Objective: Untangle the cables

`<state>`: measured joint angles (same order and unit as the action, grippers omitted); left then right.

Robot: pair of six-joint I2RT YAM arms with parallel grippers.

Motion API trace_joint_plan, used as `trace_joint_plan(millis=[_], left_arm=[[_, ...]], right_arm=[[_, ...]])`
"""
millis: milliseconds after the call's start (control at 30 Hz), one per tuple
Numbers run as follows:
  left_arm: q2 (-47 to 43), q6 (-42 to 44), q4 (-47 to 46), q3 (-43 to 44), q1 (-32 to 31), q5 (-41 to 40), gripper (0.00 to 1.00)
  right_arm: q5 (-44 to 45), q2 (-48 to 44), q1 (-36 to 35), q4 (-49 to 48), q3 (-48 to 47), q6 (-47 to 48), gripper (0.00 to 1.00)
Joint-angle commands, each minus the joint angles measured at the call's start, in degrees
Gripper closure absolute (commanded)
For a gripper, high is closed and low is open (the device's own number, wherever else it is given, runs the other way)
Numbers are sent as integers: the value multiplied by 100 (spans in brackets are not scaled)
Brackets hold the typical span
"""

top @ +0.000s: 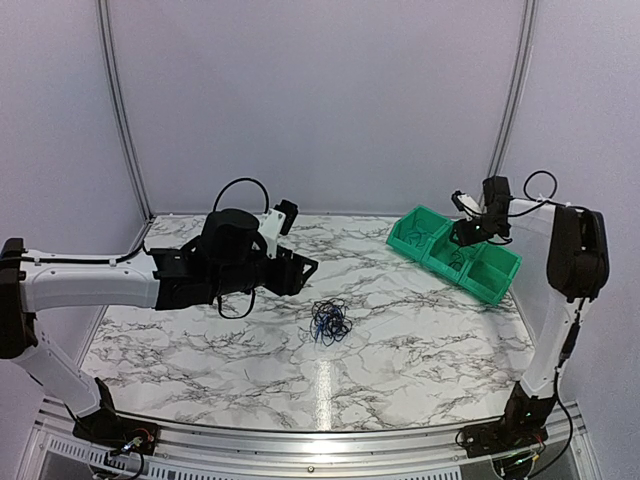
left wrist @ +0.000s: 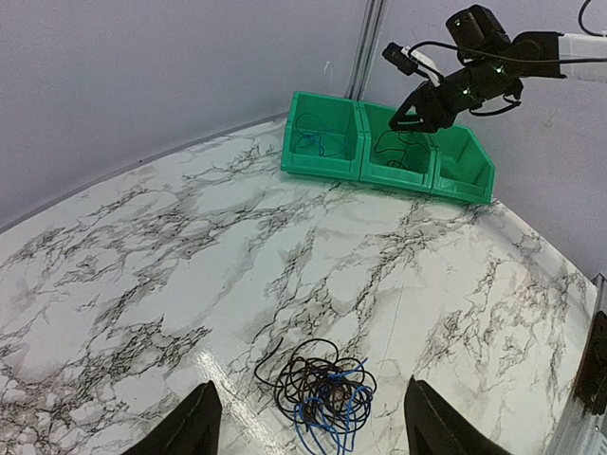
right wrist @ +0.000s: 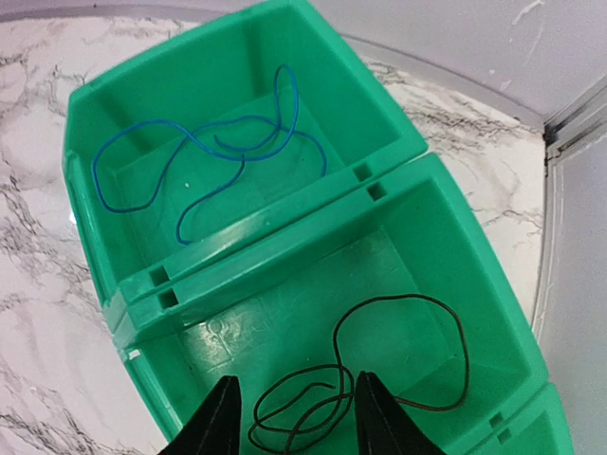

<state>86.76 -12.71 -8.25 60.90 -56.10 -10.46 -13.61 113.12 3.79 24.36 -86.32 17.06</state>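
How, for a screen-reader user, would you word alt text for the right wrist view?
A loose blue cable lies in the far green bin, and a black cable in the adjoining near bin. The right tool, fingers open, hangs over the black cable's coils. The marble table shows at left.

Too small from above to count strands in the cables [top: 329, 322]. Cut off by the bottom edge in the wrist views: finger bases of the left gripper [left wrist: 311, 383] and the right gripper [right wrist: 296, 379], and nearly all of the third green bin [right wrist: 545, 431]. Partly hidden behind a right finger [right wrist: 375, 417]: the black wire [right wrist: 398, 351]
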Motion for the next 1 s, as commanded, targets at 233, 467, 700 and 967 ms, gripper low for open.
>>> trace_joint_plan(millis=[233, 467, 700, 967], left_arm=[[117, -32, 102, 167, -6, 97, 32], [213, -77, 119, 176, -7, 160, 32], [448, 31, 134, 197, -6, 252, 32], [1274, 121, 198, 353, -7, 1008, 43]], right_arm=[[-153, -1415, 19, -39, 326, -30, 51], [-1395, -2026, -435, 34, 746, 311, 58], [-2888, -2572, -1549, 156, 1365, 1080, 64], [-3453, -2371, -2398, -342, 2263, 1213, 71]])
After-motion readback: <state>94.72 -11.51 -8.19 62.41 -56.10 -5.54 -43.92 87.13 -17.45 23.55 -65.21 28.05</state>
